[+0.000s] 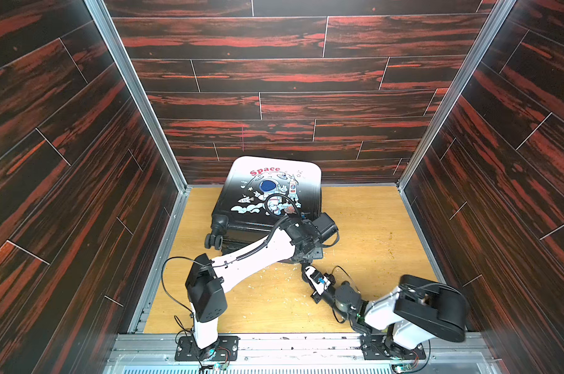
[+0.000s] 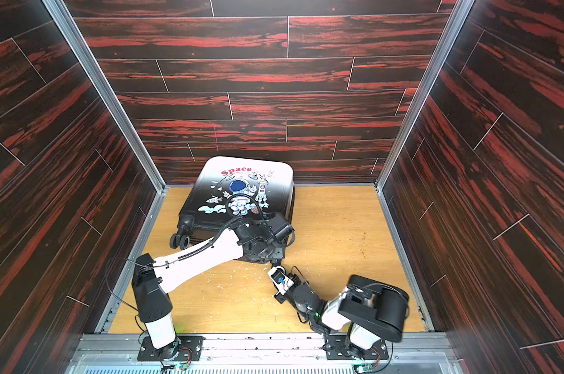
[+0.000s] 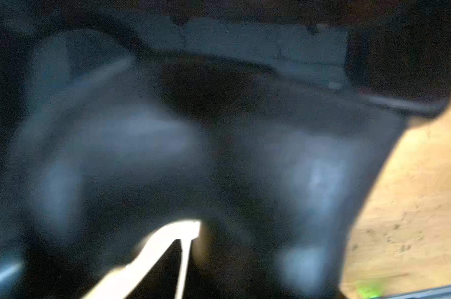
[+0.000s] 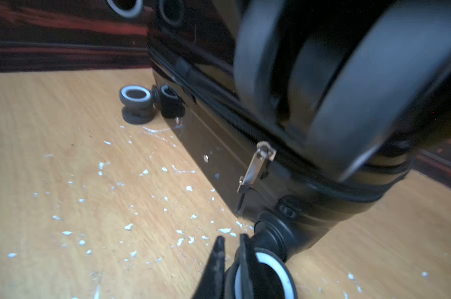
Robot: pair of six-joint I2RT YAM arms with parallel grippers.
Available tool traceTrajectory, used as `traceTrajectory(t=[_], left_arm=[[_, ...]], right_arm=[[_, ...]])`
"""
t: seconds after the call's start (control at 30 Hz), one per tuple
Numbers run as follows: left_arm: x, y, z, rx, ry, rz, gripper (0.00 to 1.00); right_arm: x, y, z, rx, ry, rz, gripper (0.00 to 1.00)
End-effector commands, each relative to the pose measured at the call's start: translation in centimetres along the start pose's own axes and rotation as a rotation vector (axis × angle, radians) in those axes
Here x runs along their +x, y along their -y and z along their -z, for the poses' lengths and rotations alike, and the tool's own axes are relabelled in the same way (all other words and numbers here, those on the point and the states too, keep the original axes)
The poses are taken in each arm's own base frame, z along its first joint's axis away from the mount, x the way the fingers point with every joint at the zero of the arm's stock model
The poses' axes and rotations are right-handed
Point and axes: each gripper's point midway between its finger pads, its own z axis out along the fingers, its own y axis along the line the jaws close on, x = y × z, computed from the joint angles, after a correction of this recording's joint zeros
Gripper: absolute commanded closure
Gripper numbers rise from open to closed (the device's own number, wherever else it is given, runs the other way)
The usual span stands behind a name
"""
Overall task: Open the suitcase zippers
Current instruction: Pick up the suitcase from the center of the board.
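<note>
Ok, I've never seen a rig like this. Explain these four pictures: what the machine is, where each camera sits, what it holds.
These are two robot arms mounted at the near edge of a wooden floor inside a dark panelled booth. Two pictures come from a twin camera overhead and show nearly the same scene; the other two come from a camera on each wrist. A small suitcase with an astronaut print lies flat at the back. The left arm reaches to its near corner; that wrist picture is too blurred to show whether it grips anything. The right arm has a wrist picture that shows its fingers slightly apart and empty beside a wheel, with the metal zipper pull hanging ahead. White flecks litter the floor.
</note>
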Motion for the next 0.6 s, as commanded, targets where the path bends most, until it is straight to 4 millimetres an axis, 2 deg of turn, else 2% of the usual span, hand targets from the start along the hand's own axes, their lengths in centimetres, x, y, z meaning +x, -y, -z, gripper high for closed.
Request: traceTrajectory(t=[0.0, 0.1, 0.17, 0.27, 0.37, 0.43, 0.57], left_arm=[[0.0, 1.0, 0.3, 0.057, -0.031, 0.034, 0.61], [-0.3, 2.2, 0.9, 0.168, -0.061, 0.087, 0.87], [-1.3, 3.0, 1.8, 0.264, -0.065, 0.152, 1.0], [-3.2, 3.8, 4.1, 0.414, -0.048, 0.26, 1.0], [-4.7, 4.1, 5.5, 0.512, -0.027, 0.347, 1.0], [-5.6, 4.5, 6.2, 0.582, -0.015, 0.402, 1.0], [-6.3, 5.5, 6.5, 0.662, -0.024, 0.467, 1.0]], right_arm=[[-1.3, 2.1, 1.5, 0.102, 0.052, -0.065, 0.79], [-1.7, 3.6, 2.7, 0.162, 0.068, -0.088, 0.73], [-1.6, 3.9, 3.0, 0.173, 0.062, -0.08, 0.7], [-2.5, 4.2, 3.4, 0.179, 0.112, -0.081, 0.61], [-3.6, 4.0, 3.3, 0.171, 0.183, -0.048, 0.53], [-3.9, 3.2, 2.4, 0.151, 0.185, -0.022, 0.52], [-4.4, 3.4, 0.4, 0.215, 0.173, 0.017, 0.51]])
